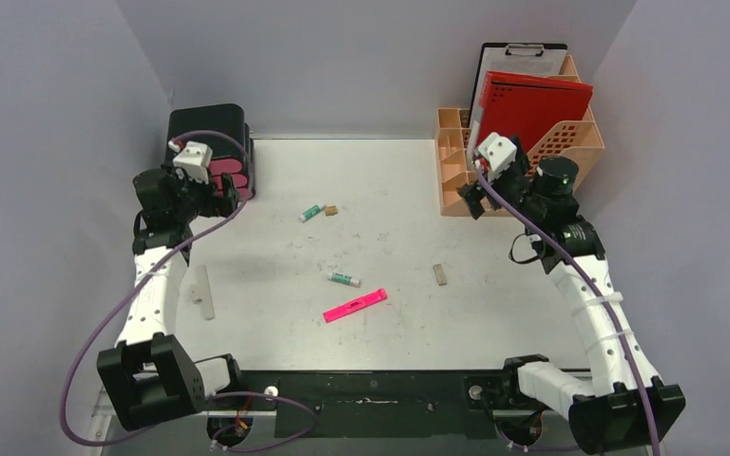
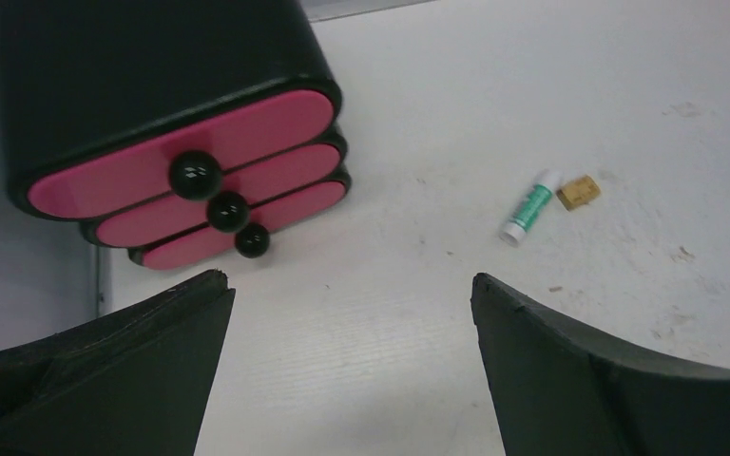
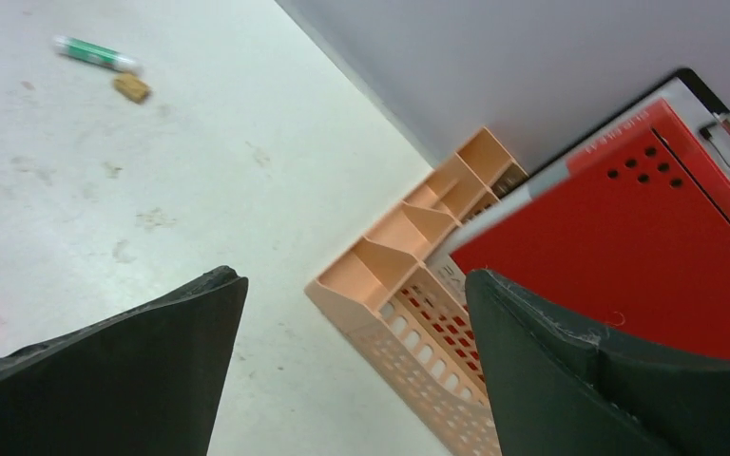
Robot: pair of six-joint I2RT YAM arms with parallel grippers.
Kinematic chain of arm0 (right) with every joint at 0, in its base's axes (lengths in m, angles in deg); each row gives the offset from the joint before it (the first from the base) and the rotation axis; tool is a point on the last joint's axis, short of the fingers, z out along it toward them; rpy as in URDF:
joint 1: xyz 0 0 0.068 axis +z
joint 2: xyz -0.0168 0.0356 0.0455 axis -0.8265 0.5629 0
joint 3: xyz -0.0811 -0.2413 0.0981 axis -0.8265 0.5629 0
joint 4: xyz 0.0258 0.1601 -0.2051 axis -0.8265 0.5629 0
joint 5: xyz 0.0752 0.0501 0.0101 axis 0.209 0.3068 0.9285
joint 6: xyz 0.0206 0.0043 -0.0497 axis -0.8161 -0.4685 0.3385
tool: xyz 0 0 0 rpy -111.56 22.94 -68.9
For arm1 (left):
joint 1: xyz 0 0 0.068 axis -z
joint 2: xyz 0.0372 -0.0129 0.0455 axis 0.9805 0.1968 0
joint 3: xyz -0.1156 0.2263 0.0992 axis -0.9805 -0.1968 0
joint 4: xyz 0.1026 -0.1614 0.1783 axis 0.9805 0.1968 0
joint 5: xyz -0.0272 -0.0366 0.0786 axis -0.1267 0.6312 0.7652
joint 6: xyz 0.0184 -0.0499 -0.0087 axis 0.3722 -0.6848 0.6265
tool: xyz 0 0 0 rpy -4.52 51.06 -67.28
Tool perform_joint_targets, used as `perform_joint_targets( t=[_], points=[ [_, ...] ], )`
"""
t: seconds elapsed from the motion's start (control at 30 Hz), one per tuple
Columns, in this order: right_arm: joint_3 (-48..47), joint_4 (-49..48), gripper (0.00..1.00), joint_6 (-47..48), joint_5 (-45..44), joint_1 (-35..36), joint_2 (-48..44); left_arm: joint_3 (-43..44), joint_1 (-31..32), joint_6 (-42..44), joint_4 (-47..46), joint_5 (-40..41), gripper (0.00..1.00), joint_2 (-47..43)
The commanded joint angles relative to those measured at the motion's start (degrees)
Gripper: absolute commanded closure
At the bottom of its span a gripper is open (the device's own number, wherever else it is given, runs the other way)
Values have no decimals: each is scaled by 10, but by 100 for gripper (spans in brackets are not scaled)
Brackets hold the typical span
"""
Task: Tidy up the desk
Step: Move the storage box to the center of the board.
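The white desk has small items scattered over it: a green-labelled tube beside a small brown block, a second green tube, a pink marker, a tan block and a pale strip. My left gripper is open and empty over bare desk, just in front of the black drawer box. My right gripper is open and empty, at the front corner of the orange rack. That rack holds a red folder.
The drawer box stands at the back left with its three pink drawers shut. The orange rack stands at the back right, with a clipboard behind the red folder. Grey walls enclose three sides.
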State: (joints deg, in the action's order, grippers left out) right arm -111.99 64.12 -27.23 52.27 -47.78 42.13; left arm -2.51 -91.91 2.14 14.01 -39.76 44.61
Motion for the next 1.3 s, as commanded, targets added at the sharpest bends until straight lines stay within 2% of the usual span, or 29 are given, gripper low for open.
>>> perform_joint_targets(
  t=[0.0, 0.17, 0.47, 0.63, 0.83, 1.07, 1.27],
  points=[
    [38, 7, 11, 6, 141, 4, -21, 106, -9, -26, 23, 104, 4, 69],
    [76, -21, 11, -6, 161, 5, -20, 152, -12, -53, 20, 123, 4, 134],
    [118, -64, 10, -24, 174, 6, -8, 214, -12, -49, -12, 154, 4, 214],
    [126, -68, 9, -21, 172, 6, -4, 287, -12, -64, -17, 183, 4, 250],
    [131, -68, 9, -15, 168, 6, -1, 366, -23, -91, -20, 153, 4, 296],
    [133, -69, 9, -13, 165, 6, 5, 513, -26, -92, 42, 212, 4, 414],
    [138, -70, 9, -9, 158, 6, 5, 672, -47, -158, 108, 157, 4, 527]
  ],
)
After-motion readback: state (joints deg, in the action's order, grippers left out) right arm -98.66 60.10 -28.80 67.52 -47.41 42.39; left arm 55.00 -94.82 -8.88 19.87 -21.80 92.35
